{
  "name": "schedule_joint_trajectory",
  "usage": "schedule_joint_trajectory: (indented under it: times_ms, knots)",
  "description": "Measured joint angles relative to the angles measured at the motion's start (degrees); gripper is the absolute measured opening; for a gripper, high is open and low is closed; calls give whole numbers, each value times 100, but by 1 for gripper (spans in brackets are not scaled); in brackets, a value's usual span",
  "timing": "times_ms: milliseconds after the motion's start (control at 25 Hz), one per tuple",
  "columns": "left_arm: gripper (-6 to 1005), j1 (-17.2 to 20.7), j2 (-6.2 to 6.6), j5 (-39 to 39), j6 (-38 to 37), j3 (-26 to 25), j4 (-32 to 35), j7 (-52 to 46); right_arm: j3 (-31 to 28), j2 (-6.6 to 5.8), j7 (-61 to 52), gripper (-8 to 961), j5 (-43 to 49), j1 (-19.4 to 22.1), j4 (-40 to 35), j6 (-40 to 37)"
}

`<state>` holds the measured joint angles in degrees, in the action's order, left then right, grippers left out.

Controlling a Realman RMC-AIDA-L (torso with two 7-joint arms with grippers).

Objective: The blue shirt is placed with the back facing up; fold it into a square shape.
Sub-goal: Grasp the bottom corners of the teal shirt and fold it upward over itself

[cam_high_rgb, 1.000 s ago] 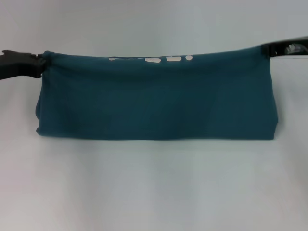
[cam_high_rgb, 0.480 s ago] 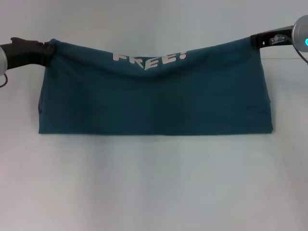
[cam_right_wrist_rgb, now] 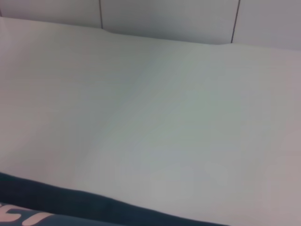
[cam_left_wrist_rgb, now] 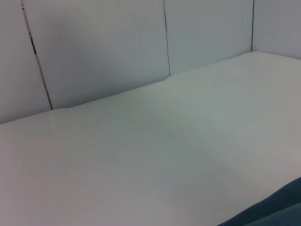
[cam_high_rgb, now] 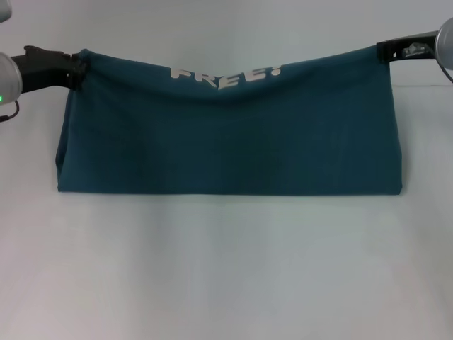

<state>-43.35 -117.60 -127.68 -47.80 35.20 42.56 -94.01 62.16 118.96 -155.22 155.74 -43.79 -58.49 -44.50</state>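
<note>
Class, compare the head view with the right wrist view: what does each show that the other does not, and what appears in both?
Only the head view shows both grippers: the left gripper and the right gripper each pinch an upper corner of the blue shirt, which hangs between them with its lower fold on the table. Only the right wrist view shows the panelled wall behind the table. Both show the shirt's teal fabric, part of its white lettering, and the pale table.
</note>
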Motion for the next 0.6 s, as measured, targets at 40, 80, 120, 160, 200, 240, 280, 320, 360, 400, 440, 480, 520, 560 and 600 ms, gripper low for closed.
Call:
schedule_joint_trajectory:
  times_ms: [40,80,120,160,200,240,280,320,360,400,440,480,520,560,600]
  knots:
    - [55,-10,3,1,46,10,-24,24,-3,-7,0,24,0,-8,11,26]
    - [55,-19,4,7,90,15,-46,63,-15,-14,1,24,0,-19,18,57]
    - [56,-30,4,11,120,15,-68,85,-28,-20,1,23,0,-29,24,86]
    - [56,-41,5,15,143,16,-87,97,-42,-24,1,22,0,-42,32,108]
    - [56,-51,6,15,163,16,-103,100,-49,-26,1,22,0,-53,48,130]
    - [57,-58,11,16,184,16,-120,102,-52,-33,1,22,0,-70,70,140]
    - [57,-61,12,16,193,16,-131,105,-54,-45,1,21,0,-91,102,146]
    - [57,-63,15,16,196,16,-139,109,-55,-55,1,21,0,-109,132,144]
    - [57,-65,16,16,206,15,-145,116,-53,-65,1,21,0,-125,163,137]
    - [58,-65,15,16,231,11,-147,119,-47,-72,1,25,0,-132,183,126]
    - [58,-60,12,17,280,9,-156,121,-33,-73,3,30,0,-136,189,93]
    - [58,-53,9,19,326,8,-164,123,-24,-74,8,34,0,-136,191,61]
    - [59,-43,3,24,399,3,-182,146,-24,-74,8,52,0,-136,191,29]
    - [59,-36,-1,31,438,1,-193,182,-30,-72,3,70,0,-136,190,5]
    - [59,-25,-6,38,472,3,-216,255,-47,-69,-17,89,0,-136,186,1]
